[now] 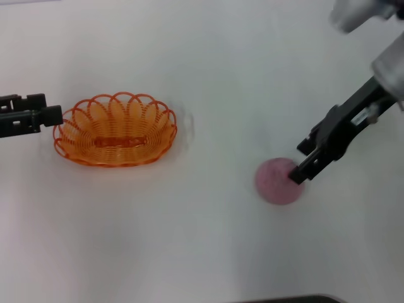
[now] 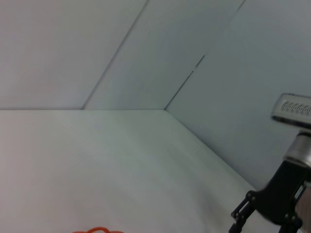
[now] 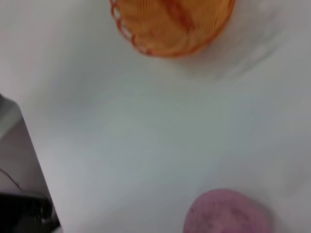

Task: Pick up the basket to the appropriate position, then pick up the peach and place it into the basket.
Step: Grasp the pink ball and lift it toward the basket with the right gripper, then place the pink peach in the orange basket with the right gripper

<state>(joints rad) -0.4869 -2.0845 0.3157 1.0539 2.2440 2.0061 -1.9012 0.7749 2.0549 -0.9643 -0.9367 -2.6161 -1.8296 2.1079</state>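
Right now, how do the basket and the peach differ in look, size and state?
The basket is orange, oval and openwork with a scalloped rim; the peach is pink, round and solid. The basket is clearly wider than the peach. The left tool sits at the basket's rim end, while the right tool is on the peach. Both rest on the white table, and the basket holds nothing.

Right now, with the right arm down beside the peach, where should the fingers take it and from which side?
Grip the peach across its widest middle, coming straight down from above. It is a round ball sitting free on the table, well apart from the basket, so every side is open. The right gripper is at its right edge; centring over the fruit first should keep it from rolling away.
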